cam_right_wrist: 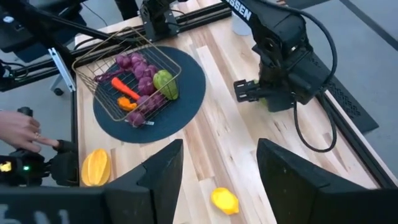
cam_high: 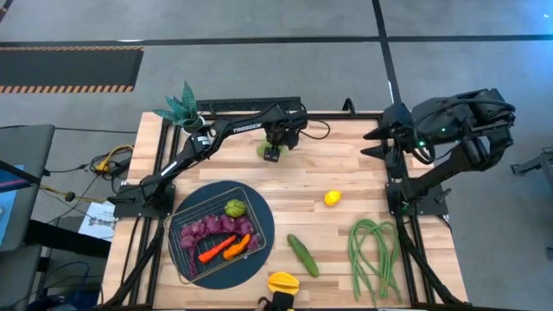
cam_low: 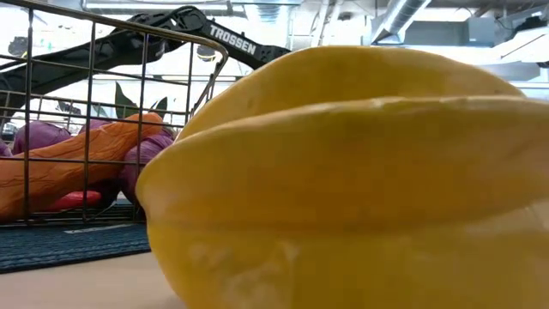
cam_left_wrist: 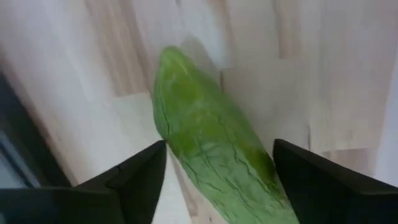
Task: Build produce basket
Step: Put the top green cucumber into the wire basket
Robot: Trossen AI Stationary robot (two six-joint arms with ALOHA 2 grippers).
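Note:
The wire basket [cam_high: 216,231] sits on a dark round mat and holds purple onions [cam_high: 212,228], a green artichoke [cam_high: 234,207] and orange and red peppers [cam_high: 226,249]. My left gripper [cam_high: 273,152] is at the table's far middle, open. Its fingers stand on either side of a long green vegetable [cam_left_wrist: 208,149] that lies on the wood [cam_high: 263,149]. My right gripper [cam_high: 373,142] waits open above the far right. A lemon [cam_high: 333,198], a cucumber [cam_high: 302,255], green beans [cam_high: 373,255] and a yellow star fruit [cam_high: 282,282] lie loose on the table.
A potted green plant [cam_high: 180,109] stands at the far left corner. The star fruit [cam_low: 360,180] fills the low view, with the basket [cam_low: 94,120] behind it. A person's hand [cam_right_wrist: 18,132] shows beside the table's near edge. Bare wood lies between the mat and the lemon [cam_right_wrist: 225,200].

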